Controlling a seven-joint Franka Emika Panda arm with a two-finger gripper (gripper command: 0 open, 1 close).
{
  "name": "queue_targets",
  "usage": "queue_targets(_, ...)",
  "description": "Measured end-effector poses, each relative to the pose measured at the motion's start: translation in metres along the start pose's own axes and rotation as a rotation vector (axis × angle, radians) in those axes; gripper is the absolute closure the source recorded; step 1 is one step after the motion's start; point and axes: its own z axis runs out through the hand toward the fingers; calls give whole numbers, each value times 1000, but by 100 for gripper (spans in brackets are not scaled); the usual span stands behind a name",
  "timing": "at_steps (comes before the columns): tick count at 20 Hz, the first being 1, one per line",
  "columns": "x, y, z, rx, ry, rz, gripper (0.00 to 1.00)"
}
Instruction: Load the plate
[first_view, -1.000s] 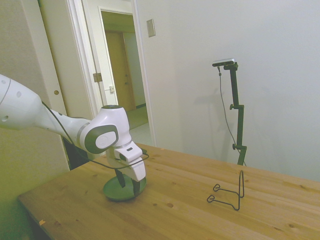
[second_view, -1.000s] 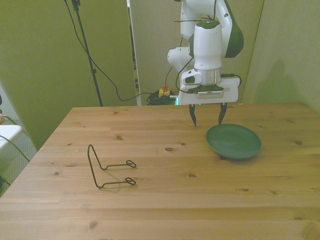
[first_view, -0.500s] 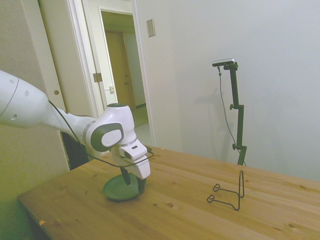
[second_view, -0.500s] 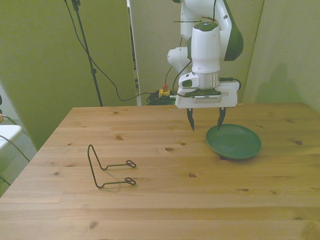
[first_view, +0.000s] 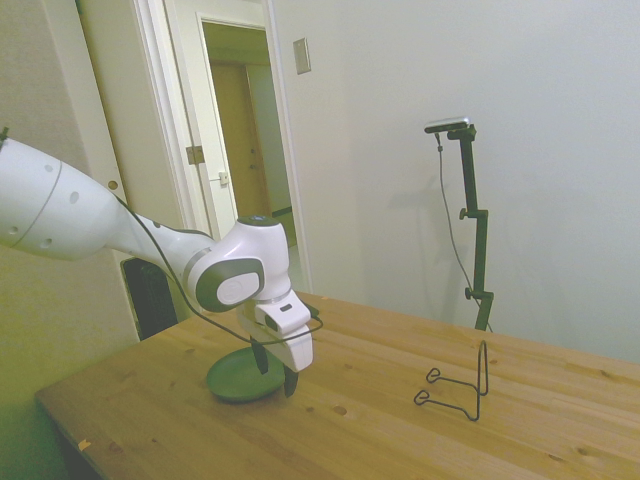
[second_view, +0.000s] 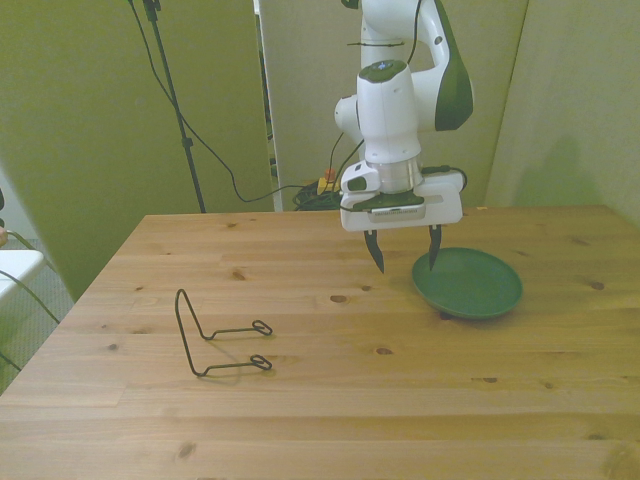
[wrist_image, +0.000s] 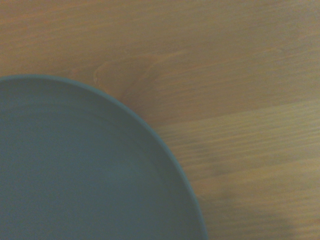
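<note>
The dark green plate lies flat on the wooden table toward the front view's right, and shows in the side view as plate. My gripper hangs open just above the table at the plate's rim, on its front-view left side. One dark finger is over the rim and the other over bare wood; nothing is between them. In the side view the gripper stands at the plate's right edge. The wrist view shows the plate and its curved rim close up, beside bare wood.
A black wire rack stands on the table toward the front view's left, seen also as rack in the side view. Cables hang behind the table's far edge.
The gripper has moved away from the table's far edge and slightly toward the front view's left, dropping a little lower at the plate's rim. It stays open. The plate has not moved.
</note>
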Motion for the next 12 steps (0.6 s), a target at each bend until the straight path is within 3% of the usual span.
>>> queue_targets(6, -15, -25, 13, 45, -44, -35, 0)
queue_targets(7, -17, -26, 14, 47, -47, -38, 100)
queue_targets(12, -18, -26, 16, 50, -54, -47, 100)
